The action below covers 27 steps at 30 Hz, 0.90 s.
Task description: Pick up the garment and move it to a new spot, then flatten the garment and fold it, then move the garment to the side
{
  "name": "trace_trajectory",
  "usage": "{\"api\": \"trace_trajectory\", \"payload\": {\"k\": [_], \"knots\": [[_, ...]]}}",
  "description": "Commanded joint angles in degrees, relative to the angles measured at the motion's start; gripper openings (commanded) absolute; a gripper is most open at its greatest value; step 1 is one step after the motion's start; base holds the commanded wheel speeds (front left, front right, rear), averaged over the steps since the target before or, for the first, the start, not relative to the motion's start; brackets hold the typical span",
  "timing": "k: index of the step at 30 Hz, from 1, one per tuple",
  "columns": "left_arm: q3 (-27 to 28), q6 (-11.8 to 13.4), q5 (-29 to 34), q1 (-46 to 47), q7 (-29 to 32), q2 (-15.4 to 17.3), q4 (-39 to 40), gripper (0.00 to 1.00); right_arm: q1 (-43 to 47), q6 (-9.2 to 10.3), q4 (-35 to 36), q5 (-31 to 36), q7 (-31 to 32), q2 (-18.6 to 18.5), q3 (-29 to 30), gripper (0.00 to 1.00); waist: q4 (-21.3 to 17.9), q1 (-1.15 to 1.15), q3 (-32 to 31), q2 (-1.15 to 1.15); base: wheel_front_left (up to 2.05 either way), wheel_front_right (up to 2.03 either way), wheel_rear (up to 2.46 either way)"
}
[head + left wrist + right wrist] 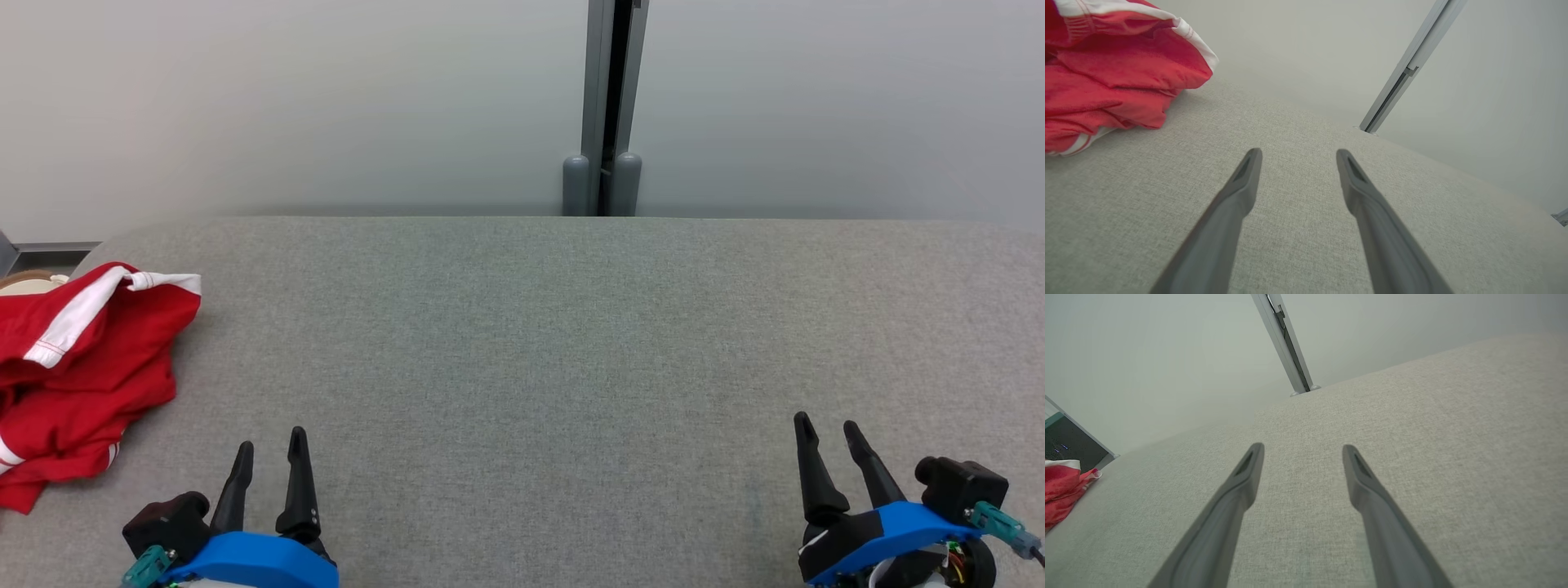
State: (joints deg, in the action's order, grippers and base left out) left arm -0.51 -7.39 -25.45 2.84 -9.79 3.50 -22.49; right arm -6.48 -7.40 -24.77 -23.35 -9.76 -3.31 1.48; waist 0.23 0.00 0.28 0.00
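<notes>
The garment point(77, 371) is red with white stripes and lies crumpled at the far left edge of the grey fabric table point(539, 359). My left gripper point(270, 438) stands open at the lower left, to the right of the garment and apart from it, with nothing between its fingers. In the left wrist view the garment point(1110, 77) is bunched at the upper left, beyond the open left gripper point(1295, 153). My right gripper point(826, 423) stands open at the lower right, far from the cloth. The right wrist view shows a bit of the garment point(1063, 488) at its left edge, far from the right gripper point(1303, 448).
A pale wall with a grey vertical post point(604, 114) stands behind the table's far edge. A tan object point(28, 282) peeks out behind the garment at the left. The wide grey surface stretches between and beyond the two grippers.
</notes>
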Motion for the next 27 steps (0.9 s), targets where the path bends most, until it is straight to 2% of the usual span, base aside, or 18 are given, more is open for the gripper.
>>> {"api": "trace_trajectory", "payload": {"k": [1,27], "knots": [[0.02,-0.12,1.59,0.35,-0.61,0.25,0.00,1.00,-0.75,-0.13,-0.05,1.73,-0.64,-0.01,0.15,1.00,0.05,0.00,0.01,0.00,0.00,0.00,0.00],[0.30,-0.13,14.19,0.46,-3.65,-0.25,-2.21,1.00,-1.19,-0.09,-2.91,16.24,-3.75,0.40,1.27,1.00,-0.25,0.00,-0.14,0.00,0.00,0.00,0.00]]}}
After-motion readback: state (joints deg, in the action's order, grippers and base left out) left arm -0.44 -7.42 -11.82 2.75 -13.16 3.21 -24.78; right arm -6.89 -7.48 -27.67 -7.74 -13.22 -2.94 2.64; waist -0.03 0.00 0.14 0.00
